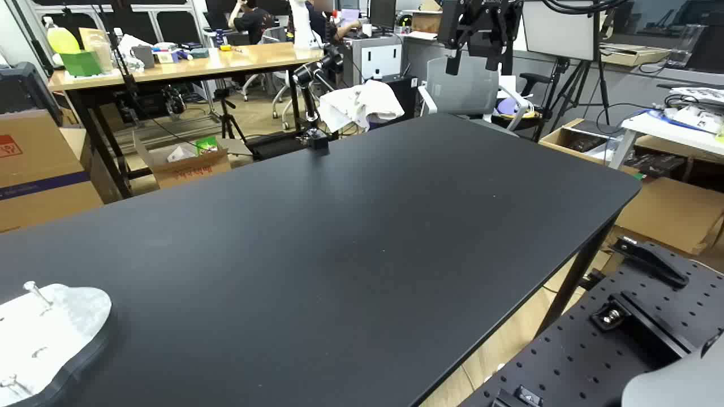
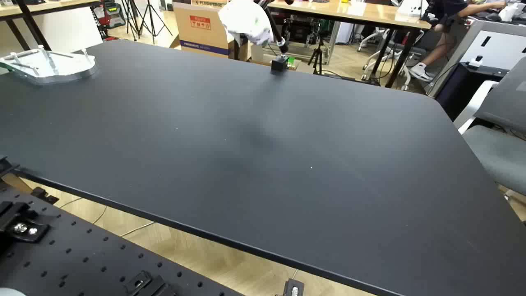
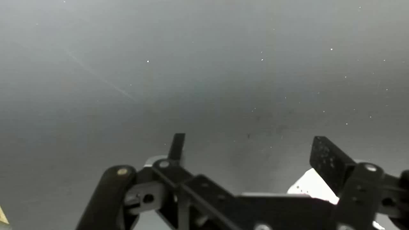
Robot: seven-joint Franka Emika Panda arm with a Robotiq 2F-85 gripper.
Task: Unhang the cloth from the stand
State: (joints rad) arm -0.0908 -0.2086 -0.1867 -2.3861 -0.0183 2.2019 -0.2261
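The white cloth point(image 1: 362, 104) hangs at the far edge of the table, and it also shows in an exterior view point(image 2: 246, 20). The black jointed stand point(image 1: 308, 93) is fixed at that table edge, and it shows there too point(image 2: 280, 61). How the cloth is held on the stand cannot be made out. My gripper point(image 1: 474, 61) is raised high above the table, well apart from the cloth. In the wrist view my gripper point(image 3: 249, 137) is open with nothing between its fingers. The gripper is out of frame in an exterior view.
A large black table point(image 1: 339, 237) fills both exterior views. A white, grey-rimmed board with upright pegs point(image 2: 53, 63) lies at one end. A black perforated base plate point(image 2: 102, 255) adjoins the near edge. A grey chair point(image 1: 461, 85) stands beyond. A bright white patch in the wrist view is unclear.
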